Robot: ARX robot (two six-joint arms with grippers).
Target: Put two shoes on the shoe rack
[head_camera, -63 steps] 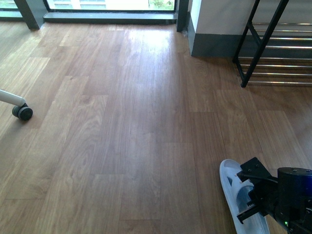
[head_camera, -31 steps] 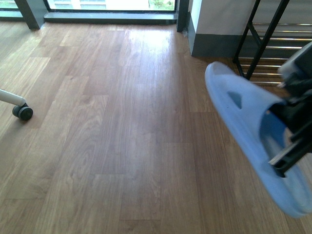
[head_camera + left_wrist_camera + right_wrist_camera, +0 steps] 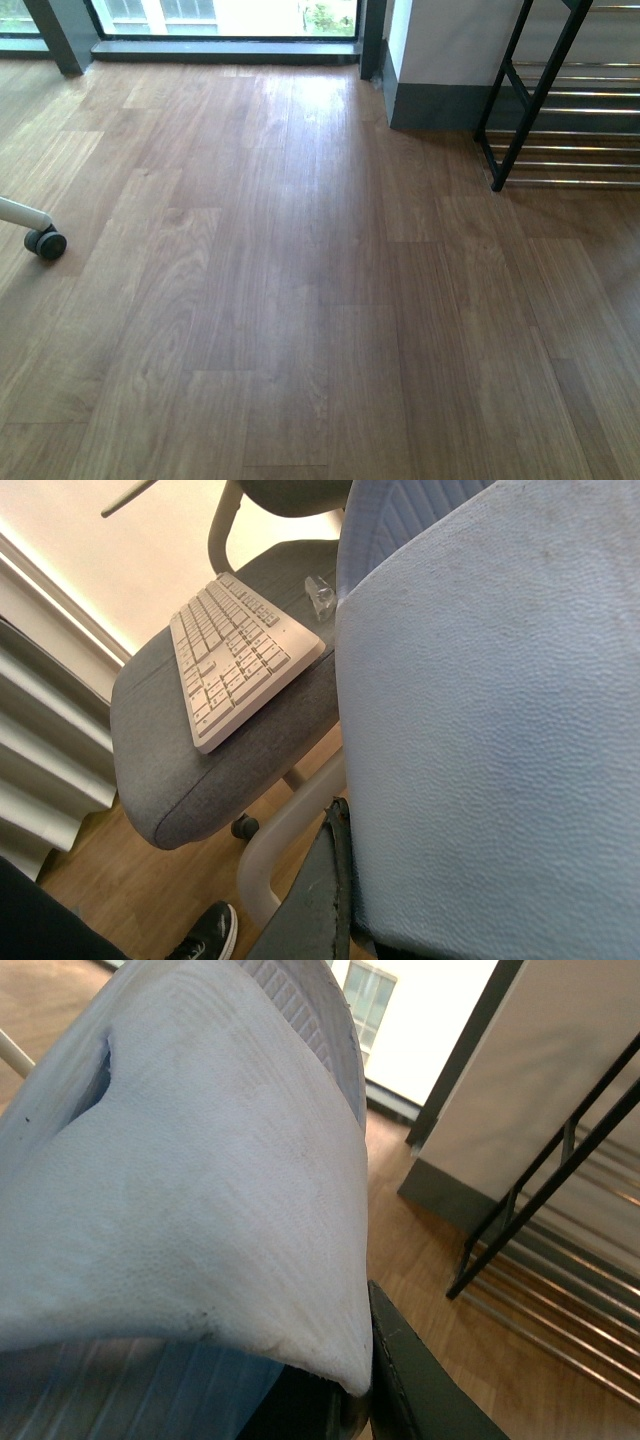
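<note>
The shoe rack (image 3: pixel 537 97) runs off the front view's right edge, while the left slide (image 3: pixel 480 730) and right slide (image 3: pixel 180 1180) hide nearly all of the left tool (image 3: pixel 340 900) and right tool (image 3: pixel 385 1380).

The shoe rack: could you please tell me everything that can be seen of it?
The low open shoe rack stands upright on the wooden floor at the front view's far right, beside the white wall with grey skirting. Only one end shows: black metal slanted side frame, tiers of thin horizontal chrome rods. No shoe shows on them.
</note>
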